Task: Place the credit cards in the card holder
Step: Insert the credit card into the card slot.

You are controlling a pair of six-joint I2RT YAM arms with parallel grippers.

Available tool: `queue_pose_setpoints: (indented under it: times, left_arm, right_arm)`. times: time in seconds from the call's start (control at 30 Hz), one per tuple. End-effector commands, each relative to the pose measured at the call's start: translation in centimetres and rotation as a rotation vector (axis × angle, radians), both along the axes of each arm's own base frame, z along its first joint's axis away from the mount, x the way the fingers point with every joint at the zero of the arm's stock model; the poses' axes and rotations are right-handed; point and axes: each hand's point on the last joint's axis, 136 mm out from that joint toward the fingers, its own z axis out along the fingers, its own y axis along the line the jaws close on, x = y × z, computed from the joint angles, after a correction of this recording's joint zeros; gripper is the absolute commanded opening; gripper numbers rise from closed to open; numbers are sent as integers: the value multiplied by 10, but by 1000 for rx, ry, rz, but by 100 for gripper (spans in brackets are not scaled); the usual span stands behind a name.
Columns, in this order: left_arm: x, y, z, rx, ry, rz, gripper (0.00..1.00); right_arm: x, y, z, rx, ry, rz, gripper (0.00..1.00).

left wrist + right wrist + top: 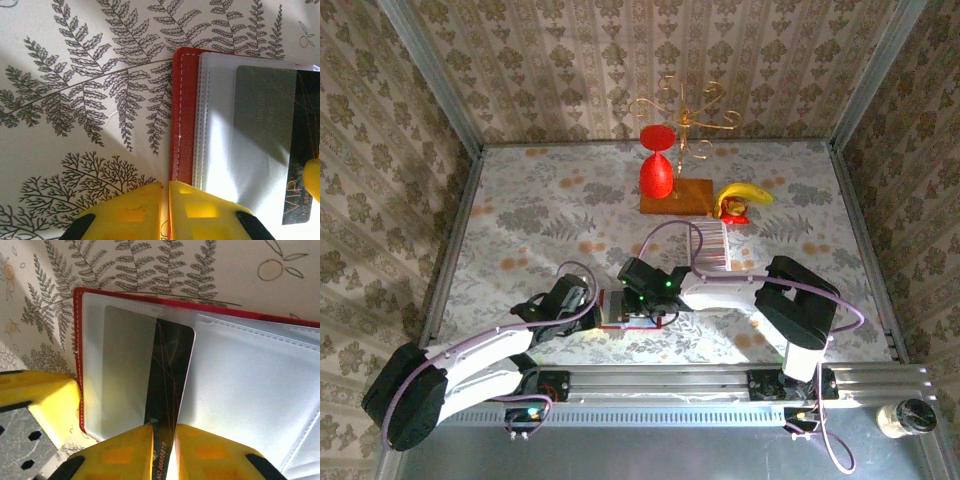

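1. My left hand [165, 189]: closed on the red edge of the card holder [182, 115], which lies open on the table [520, 220].
2. My right hand [164, 430]: pinching a dark credit card [170, 365], partly inside the clear pocket just ahead of its fingertips.
3. Row of credit cards [713, 247]: I see it beyond the right hand.
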Motion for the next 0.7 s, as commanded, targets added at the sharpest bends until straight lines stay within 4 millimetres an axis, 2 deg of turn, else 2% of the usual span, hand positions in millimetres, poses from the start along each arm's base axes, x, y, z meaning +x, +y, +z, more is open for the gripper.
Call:
queue_pose_setpoints:
  times: [0.0,0.17,0.37,0.47,0.67]
  left_arm:
    - [-22,4,-16,17,92,-30,12]
    - [-23,3,-14,9,87,-32,12]
    - [-23,4,-15,14,85,-26,13]
    - [-23,6,-15,22,83,-18,14]
    - [-22,8,-15,26,76,-16,17]
  right_arm:
    - [0,15,2,5,-3,26,15]
    - [0,19,-2,4,3,31,9]
    - [1,11,2,-16,-14,25,18]
    - [1,1,9,-34,-38,14,24]
    - [-5,-22,21,-66,-66,1,28]
